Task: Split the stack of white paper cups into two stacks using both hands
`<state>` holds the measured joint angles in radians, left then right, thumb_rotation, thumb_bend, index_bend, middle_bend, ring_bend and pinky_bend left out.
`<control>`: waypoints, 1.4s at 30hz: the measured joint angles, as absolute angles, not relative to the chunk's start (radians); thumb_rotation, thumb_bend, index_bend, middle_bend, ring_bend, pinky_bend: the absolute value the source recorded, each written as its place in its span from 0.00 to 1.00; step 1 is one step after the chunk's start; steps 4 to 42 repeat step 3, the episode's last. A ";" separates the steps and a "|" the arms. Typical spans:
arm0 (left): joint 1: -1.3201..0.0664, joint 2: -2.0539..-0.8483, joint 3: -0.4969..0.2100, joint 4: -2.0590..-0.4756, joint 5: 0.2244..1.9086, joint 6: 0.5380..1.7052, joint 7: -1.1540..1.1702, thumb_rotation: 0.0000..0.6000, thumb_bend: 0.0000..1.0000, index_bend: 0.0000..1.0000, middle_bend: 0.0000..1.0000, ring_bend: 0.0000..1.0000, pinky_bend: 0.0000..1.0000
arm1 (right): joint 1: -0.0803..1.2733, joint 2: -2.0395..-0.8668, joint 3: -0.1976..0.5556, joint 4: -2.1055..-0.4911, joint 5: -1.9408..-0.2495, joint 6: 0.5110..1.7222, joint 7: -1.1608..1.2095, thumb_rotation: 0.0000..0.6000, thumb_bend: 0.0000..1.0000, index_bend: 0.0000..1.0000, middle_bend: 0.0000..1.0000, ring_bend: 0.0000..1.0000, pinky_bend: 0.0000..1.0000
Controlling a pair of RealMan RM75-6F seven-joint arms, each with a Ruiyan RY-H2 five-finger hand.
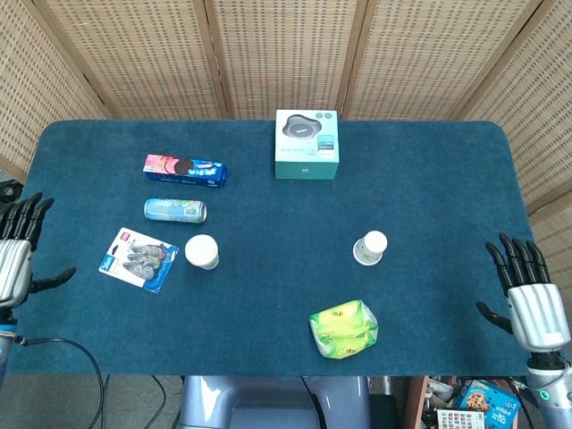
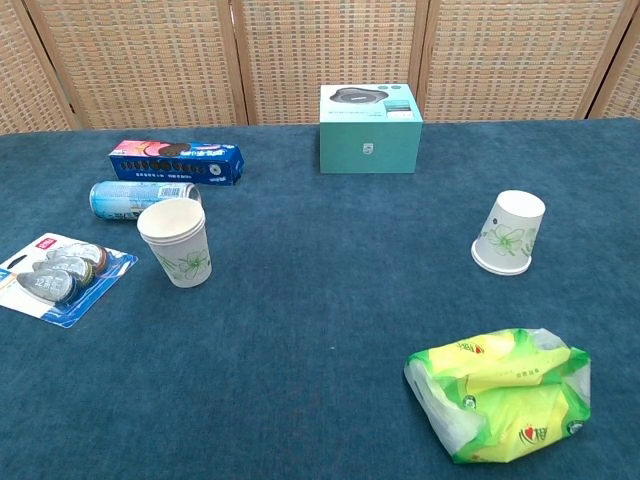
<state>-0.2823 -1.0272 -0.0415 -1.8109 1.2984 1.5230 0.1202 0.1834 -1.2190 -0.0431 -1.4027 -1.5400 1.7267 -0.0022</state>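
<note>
A stack of white paper cups [image 1: 202,251] [image 2: 177,241] stands mouth up on the left of the blue table. A second white cup [image 1: 370,247] [image 2: 510,232] stands mouth down on the right, tilted a little. My left hand [image 1: 15,259] is above the table's left edge, fingers spread, holding nothing. My right hand [image 1: 527,298] is above the right front corner, fingers apart and empty. Neither hand shows in the chest view.
A teal box [image 1: 307,144] sits at the back middle. A biscuit packet [image 1: 185,169], a lying can [image 1: 175,210] and a blister pack [image 1: 138,259] lie near the left cups. A green-yellow bag [image 1: 344,328] lies at the front.
</note>
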 measured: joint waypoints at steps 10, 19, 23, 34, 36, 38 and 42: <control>-0.233 -1.042 -0.010 -1.824 1.303 1.553 0.142 1.00 0.15 0.00 0.00 0.00 0.00 | 0.150 -1.219 -0.052 -1.401 -1.548 1.747 -0.023 1.00 0.00 0.00 0.00 0.00 0.00; -0.233 -1.042 -0.010 -1.824 1.303 1.553 0.142 1.00 0.15 0.00 0.00 0.00 0.00 | 0.150 -1.219 -0.052 -1.401 -1.548 1.747 -0.023 1.00 0.00 0.00 0.00 0.00 0.00; -0.233 -1.042 -0.010 -1.824 1.303 1.553 0.142 1.00 0.15 0.00 0.00 0.00 0.00 | 0.150 -1.219 -0.052 -1.401 -1.548 1.747 -0.023 1.00 0.00 0.00 0.00 0.00 0.00; -0.233 -1.042 -0.010 -1.824 1.303 1.553 0.142 1.00 0.15 0.00 0.00 0.00 0.00 | 0.150 -1.219 -0.052 -1.401 -1.548 1.747 -0.023 1.00 0.00 0.00 0.00 0.00 0.00; -0.233 -1.042 -0.010 -1.824 1.303 1.553 0.142 1.00 0.15 0.00 0.00 0.00 0.00 | 0.150 -1.219 -0.052 -1.401 -1.548 1.747 -0.023 1.00 0.00 0.00 0.00 0.00 0.00; -0.233 -1.042 -0.010 -1.824 1.303 1.553 0.142 1.00 0.15 0.00 0.00 0.00 0.00 | 0.150 -1.219 -0.052 -1.401 -1.548 1.747 -0.023 1.00 0.00 0.00 0.00 0.00 0.00; -0.233 -1.042 -0.010 -1.824 1.303 1.553 0.142 1.00 0.15 0.00 0.00 0.00 0.00 | 0.150 -1.219 -0.052 -1.401 -1.548 1.747 -0.023 1.00 0.00 0.00 0.00 0.00 0.00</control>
